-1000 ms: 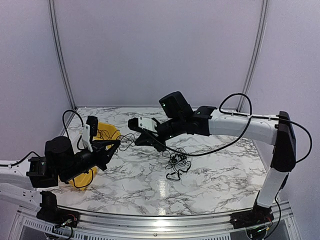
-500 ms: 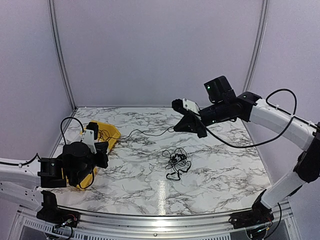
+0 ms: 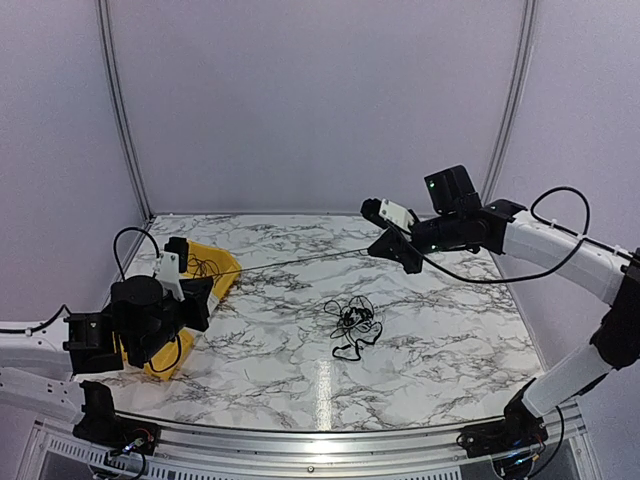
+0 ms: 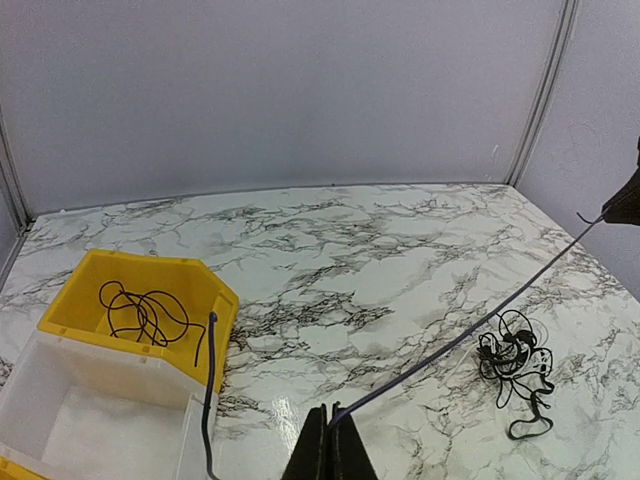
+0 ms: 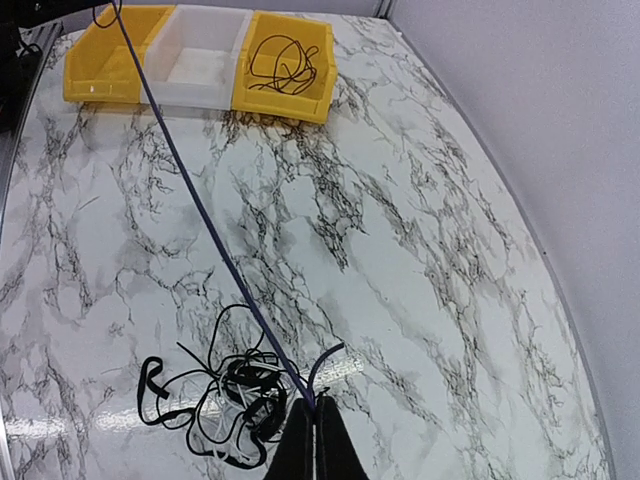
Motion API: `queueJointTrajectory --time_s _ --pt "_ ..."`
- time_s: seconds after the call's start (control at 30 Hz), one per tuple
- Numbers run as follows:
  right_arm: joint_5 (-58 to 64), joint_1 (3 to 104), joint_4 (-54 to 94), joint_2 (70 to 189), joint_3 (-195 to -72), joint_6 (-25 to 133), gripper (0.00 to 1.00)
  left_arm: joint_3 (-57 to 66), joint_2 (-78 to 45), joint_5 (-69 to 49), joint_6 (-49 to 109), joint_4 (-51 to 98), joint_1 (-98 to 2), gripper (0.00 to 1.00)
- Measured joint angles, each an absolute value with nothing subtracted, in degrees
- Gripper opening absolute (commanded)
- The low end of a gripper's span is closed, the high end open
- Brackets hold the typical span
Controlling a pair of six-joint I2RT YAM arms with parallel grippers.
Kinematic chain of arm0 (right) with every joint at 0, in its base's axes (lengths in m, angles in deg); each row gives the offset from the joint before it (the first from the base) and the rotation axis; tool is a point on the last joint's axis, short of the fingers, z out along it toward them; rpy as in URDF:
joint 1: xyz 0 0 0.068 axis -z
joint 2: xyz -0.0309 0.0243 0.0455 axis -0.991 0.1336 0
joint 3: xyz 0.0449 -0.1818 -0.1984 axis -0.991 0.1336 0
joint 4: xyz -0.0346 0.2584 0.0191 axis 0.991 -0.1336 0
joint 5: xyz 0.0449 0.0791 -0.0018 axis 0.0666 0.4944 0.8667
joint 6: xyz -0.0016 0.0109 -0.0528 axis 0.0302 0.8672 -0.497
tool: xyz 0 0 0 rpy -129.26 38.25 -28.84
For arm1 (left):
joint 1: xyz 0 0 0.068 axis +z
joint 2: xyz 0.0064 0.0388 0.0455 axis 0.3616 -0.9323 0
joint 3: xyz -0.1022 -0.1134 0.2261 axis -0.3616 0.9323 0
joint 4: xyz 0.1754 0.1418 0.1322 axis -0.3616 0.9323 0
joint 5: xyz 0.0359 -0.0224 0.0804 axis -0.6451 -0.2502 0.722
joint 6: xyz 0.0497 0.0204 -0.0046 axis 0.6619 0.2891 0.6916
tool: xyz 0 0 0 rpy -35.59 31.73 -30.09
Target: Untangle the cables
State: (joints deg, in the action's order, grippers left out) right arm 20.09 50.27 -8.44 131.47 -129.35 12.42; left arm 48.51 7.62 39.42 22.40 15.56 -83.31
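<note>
One thin dark cable (image 3: 295, 262) runs taut above the table between my two grippers. My left gripper (image 3: 208, 287) is shut on its near end beside the bins; in the left wrist view the fingertips (image 4: 333, 412) pinch the cable (image 4: 470, 330). My right gripper (image 3: 374, 250) is shut on the far end, with a short tail curling out at the pinch (image 5: 315, 402). The rest of the cables lie in a tangled black clump (image 3: 350, 325) on the marble, below the taut line (image 5: 200, 210). The clump (image 5: 230, 390) sits just left of the right fingertips.
A row of bins stands at the table's left: a yellow bin (image 5: 290, 105) holding a coiled black cable (image 5: 280, 60), a white bin (image 5: 205, 85), and another yellow bin (image 5: 100, 90). Thick black arm cables loop off both arms. Grey walls close the back and sides.
My right gripper has swung right and back, away from the left one, drawing the cable out straight. The left arm has pulled back a little toward the bins. The clump stays put.
</note>
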Motion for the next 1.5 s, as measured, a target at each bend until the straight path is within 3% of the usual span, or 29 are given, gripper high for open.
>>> queueJointTrajectory --time_s 0.13,0.27,0.57,0.97,1.5 --pt "17.3 49.5 -4.4 133.2 -129.1 13.8 0.15 46.7 8.9 38.6 23.8 17.1 -82.3 0.00" --pt "11.1 50.0 -1.8 136.4 -128.1 15.4 0.23 42.7 9.2 41.7 25.3 20.7 -79.7 0.00" --pt "8.1 49.1 0.8 142.4 -121.5 17.3 0.26 23.1 -0.4 40.8 27.7 31.0 -75.1 0.00" --pt "8.4 48.4 3.5 141.2 -120.1 17.1 0.29 9.6 -16.5 32.2 29.0 38.9 -65.1 0.00" --pt "7.5 48.4 4.4 138.3 -119.1 16.8 0.31 5.2 -21.9 24.6 30.1 42.5 -53.4 0.00"
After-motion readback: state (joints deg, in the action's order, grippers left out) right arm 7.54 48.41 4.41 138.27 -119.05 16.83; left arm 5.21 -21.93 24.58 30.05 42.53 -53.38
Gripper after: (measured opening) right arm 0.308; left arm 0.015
